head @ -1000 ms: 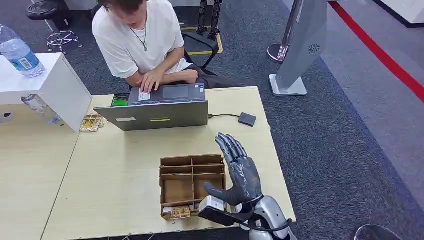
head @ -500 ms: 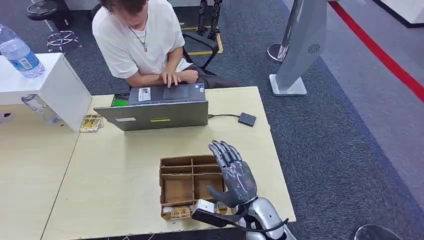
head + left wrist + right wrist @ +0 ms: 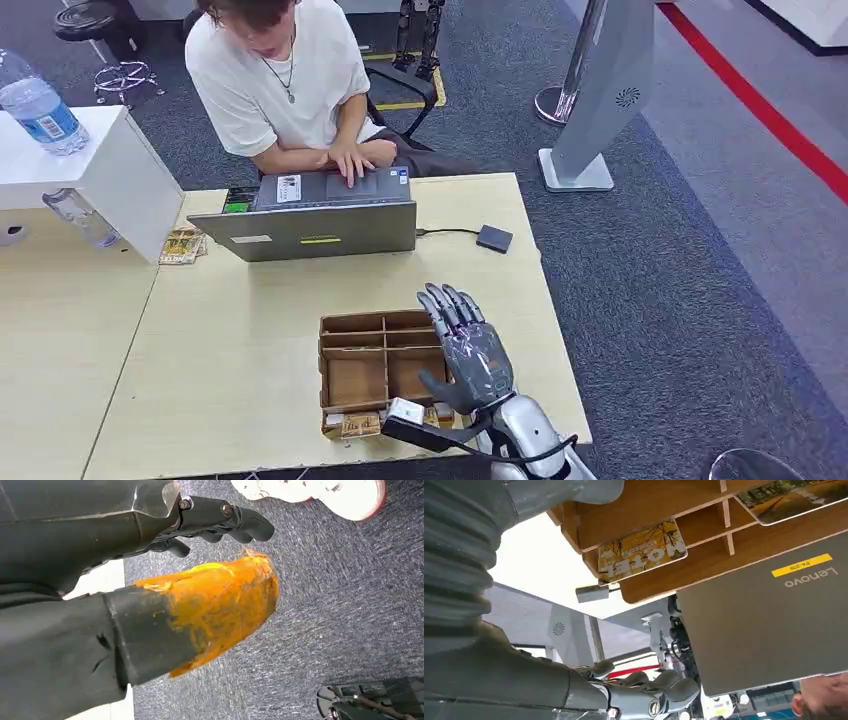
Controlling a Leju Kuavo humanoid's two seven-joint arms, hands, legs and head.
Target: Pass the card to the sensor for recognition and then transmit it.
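the glossy yellow autumn-leaf hotel card [image 3: 642, 550] stands in a compartment of the brown cardboard divider tray [image 3: 352, 327], at the tray's near edge, about 9 o'clock from the robot's wrist. the right hand [image 3: 470, 352], dark grey and ribbed, hovers released over the tray's right side, fingers straight and apart, holding nothing. the left hand [image 3: 150, 580] hangs over grey carpet; whether it is clenched i cannot tell. at 12 o'clock a person types on a matte grey laptop [image 3: 316, 228] on the pale wooden table [image 3: 230, 340].
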